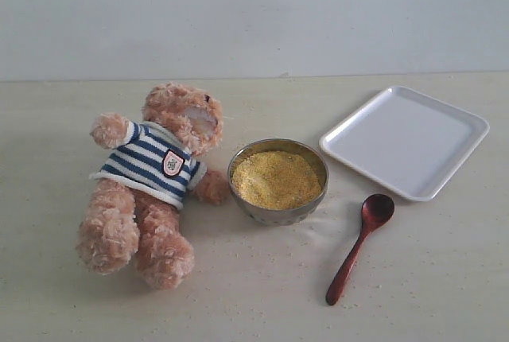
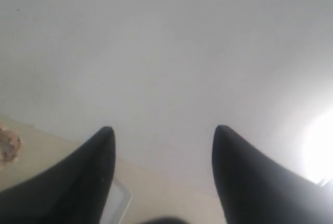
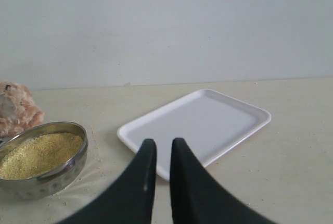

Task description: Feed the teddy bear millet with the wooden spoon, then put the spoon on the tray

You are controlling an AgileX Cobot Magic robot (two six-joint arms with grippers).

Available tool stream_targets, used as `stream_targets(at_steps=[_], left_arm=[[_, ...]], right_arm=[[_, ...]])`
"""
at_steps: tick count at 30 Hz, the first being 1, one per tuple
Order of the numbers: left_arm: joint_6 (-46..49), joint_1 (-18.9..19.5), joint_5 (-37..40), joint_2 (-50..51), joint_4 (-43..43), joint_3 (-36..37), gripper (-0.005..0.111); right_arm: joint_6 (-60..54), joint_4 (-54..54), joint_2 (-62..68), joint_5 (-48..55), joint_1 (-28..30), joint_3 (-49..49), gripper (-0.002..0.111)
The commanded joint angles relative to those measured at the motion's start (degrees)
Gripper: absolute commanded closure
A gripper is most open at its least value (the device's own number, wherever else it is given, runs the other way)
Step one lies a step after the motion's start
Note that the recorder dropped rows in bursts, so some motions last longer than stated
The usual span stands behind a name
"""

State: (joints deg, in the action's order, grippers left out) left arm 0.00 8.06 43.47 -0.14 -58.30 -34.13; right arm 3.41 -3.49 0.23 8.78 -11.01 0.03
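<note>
**Exterior view:** The fluffy plush teddy bear, in a striped knit sweater, rests just left of a round metal bowl heaped with fine golden millet. The glossy dark wooden spoon lies on the pale table right of the bowl. Its oval end points toward the flat white round-cornered tray without touching it.

**Left wrist view:** The left gripper has its tapered black fingers wide apart and holds nothing.

**Right wrist view:** The right gripper has its fingers nearly together, with only a narrow slit between them, and grips nothing.
</note>
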Motion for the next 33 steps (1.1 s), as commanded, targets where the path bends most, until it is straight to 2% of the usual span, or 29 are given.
stream_targets(at_steps=[1, 3, 5, 8, 9, 15, 17, 22, 26, 30, 33], left_arm=[[3.7, -0.3, 5.3, 1.4, 1.0, -0.2, 0.061], [8.0, -0.3, 8.5, 4.9, 1.8, -0.2, 0.063], [14.9, -0.3, 10.5, 10.4, 2.2, -0.2, 0.057], [26.7, -0.8, 7.0, 18.8, 3.1, -0.3, 0.038], [27.9, -1.1, 6.0, 20.4, 3.5, -0.4, 0.036], [42.9, -1.5, 1.8, 37.7, 3.7, -0.4, 0.036], [46.2, -1.5, 0.3, 44.4, 1.0, -0.4, 0.036], [62.8, -1.5, -1.9, 62.7, -4.5, -3.1, 0.035], [68.5, -1.5, -1.8, 74.2, -7.0, -6.5, 0.025], [75.6, -1.7, -1.4, 82.9, -13.5, -7.8, 0.024], [79.2, -3.5, -1.7, 86.9, -14.7, -8.5, 0.024]], right_arm=[[-0.3, 0.2, -0.2, -0.3, 0.2, 0.0, 0.096], [-0.3, 0.2, -0.2, -0.3, 0.2, 0.0, 0.096], [-0.3, 0.2, -0.2, -0.3, 0.2, 0.0, 0.096], [-0.3, 0.2, -0.2, -0.3, 0.0, 0.0, 0.096], [-0.3, 0.2, -0.2, -0.3, -0.1, 0.0, 0.096], [-0.3, 0.2, -0.2, -0.3, -0.5, 0.0, 0.096], [-0.3, 0.2, -0.2, -0.3, -0.5, 0.0, 0.096], [-0.3, 0.2, -0.2, -0.3, -0.5, 0.0, 0.096], [-0.3, 0.2, -0.2, -0.3, -0.5, 0.0, 0.096], [-0.3, 0.2, -0.2, -0.3, -0.5, 0.0, 0.096], [-0.3, 0.2, -0.2, -0.3, -0.5, 0.0, 0.096]])
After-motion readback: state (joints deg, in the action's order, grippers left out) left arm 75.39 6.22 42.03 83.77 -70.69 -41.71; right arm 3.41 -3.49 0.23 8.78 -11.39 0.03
